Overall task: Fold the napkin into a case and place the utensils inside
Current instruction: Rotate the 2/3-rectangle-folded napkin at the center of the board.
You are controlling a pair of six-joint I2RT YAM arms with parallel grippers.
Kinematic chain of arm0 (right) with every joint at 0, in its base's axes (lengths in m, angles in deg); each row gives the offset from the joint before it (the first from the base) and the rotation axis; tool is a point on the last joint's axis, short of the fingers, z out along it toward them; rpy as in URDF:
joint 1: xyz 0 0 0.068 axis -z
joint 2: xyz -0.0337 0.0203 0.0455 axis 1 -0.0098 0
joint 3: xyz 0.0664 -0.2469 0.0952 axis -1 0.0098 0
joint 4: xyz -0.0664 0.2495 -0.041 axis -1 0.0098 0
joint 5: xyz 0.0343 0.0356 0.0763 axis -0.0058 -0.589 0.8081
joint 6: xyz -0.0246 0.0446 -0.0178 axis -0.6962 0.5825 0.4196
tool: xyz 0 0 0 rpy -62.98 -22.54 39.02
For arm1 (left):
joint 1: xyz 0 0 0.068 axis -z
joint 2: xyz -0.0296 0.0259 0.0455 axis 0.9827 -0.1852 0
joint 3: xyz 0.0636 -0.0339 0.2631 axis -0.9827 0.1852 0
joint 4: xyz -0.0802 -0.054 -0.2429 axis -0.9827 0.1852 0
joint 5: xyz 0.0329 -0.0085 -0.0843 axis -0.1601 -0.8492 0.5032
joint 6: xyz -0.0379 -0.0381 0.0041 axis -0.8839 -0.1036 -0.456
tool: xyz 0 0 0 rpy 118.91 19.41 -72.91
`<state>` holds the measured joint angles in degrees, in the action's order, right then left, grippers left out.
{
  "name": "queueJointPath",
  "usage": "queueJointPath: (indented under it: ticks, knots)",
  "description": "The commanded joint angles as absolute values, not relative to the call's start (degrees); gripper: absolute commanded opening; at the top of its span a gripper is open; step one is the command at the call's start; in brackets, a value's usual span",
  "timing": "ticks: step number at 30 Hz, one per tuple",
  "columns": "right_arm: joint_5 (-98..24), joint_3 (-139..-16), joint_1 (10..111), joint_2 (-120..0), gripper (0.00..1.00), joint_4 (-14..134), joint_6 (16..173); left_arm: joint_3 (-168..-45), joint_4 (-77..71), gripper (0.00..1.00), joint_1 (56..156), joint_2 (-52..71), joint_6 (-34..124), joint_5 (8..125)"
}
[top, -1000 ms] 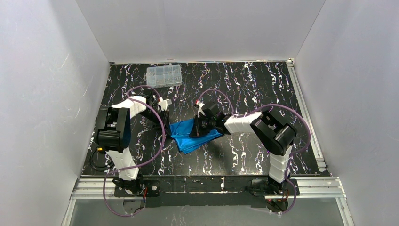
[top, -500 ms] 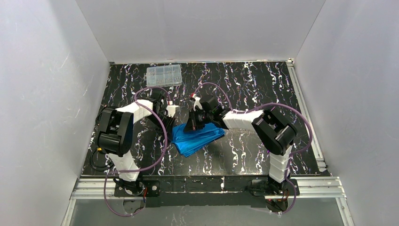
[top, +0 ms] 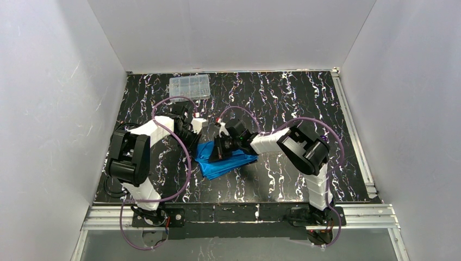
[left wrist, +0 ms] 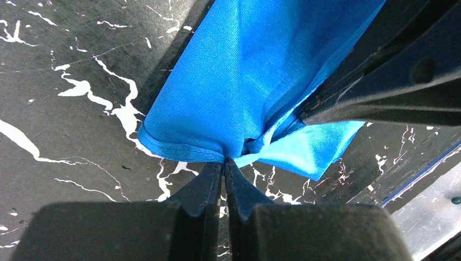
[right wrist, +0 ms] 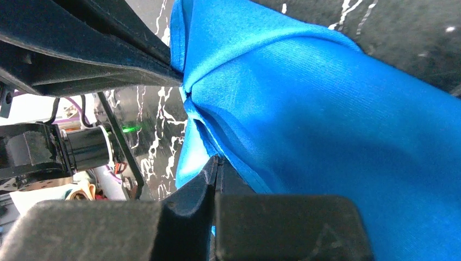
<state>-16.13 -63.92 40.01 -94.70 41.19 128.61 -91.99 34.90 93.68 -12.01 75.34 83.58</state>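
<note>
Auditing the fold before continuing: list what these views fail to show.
Top view: clear box contents too small; utensils not identifiable.
Top view: napkin far edge hidden under right end effector.
Left wrist: napkin's upper part cut off by frame edge.
Right wrist: napkin blurred near lens, cut at right edge.

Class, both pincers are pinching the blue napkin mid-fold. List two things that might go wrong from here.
The left pincer grips the napkin only at its hem, so the cloth might slip and unfold. The right pincer grips close beside it; they may collide, and the cloth bunched between them could crease crookedly.
</note>
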Motion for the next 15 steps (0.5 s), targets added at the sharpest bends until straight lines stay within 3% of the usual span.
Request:
queueJointPath:
  ticks: [1,8,15]
  knots:
    - [-15.1,-66.3,38.6,-96.3,0.05,36.3,130.6,-93.8,35.0,0.03,93.4,-8.5,78.1,82.5]
    - [-15.6,-67.7,40.3,-92.9,0.07,39.0,128.9,-94.4,35.1,0.04,93.4,-7.2,80.0,81.2]
    - [-16.6,-67.1,45.5,-85.7,0.27,45.6,124.4,-94.9,37.9,0.21,93.5,-5.5,79.7,83.1]
